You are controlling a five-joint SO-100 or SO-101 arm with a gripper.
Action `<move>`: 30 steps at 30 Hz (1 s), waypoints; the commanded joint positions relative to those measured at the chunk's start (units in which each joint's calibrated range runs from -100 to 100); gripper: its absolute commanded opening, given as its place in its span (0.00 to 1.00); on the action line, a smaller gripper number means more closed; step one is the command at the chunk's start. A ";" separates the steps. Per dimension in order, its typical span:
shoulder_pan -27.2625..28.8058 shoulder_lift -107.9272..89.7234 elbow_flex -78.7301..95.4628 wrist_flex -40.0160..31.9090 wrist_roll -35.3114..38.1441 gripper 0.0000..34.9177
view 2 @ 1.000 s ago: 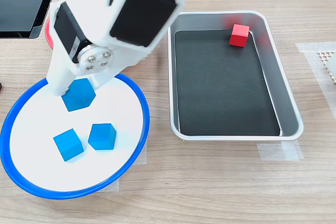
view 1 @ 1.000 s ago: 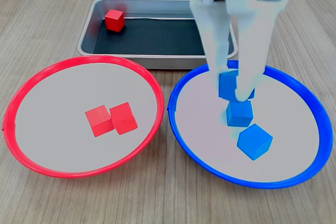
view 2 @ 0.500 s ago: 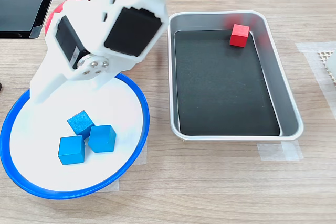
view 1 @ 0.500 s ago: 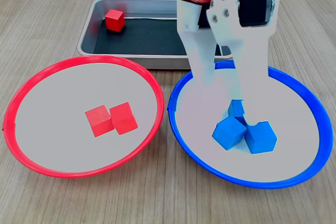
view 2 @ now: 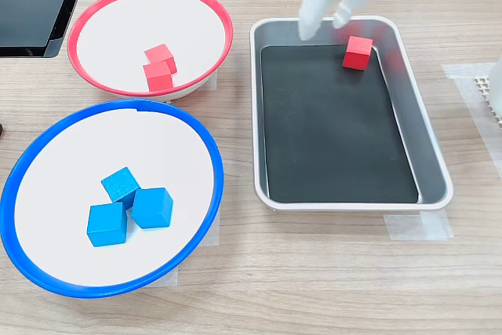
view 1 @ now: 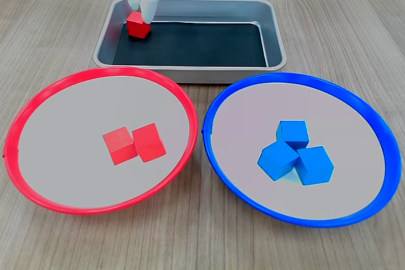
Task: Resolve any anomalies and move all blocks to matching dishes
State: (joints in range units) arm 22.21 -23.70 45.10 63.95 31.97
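Hovering tool (view 2: pixel 325 25), prongs apart | red block (view 2: pixel 358 52) just beside, in tray (view 2: pixel 430 154)

my white tool (view 1: pixel 147 11) hangs over the far left corner of a silver tray (view 1: pixel 273 30), its tip just above a lone red block (view 1: pixel 138 24). two red blocks (view 1: pixel 134 143) sit touching in the red-rimmed dish (view 1: pixel 38 102). three blue blocks (view 1: pixel 294 153) cluster together in the blue-rimmed dish (view 1: pixel 354 102). all rest on a wooden table (view 1: pixel 57 17).
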 commanded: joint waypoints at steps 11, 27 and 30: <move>8.89 -6.36 15.48 -1.34 2.93 0.62; 5.60 -1.42 17.12 -13.06 -11.33 0.55; 4.19 -0.48 16.30 -13.06 -13.14 0.56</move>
State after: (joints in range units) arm 27.88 -24.64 63.43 51.55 20.88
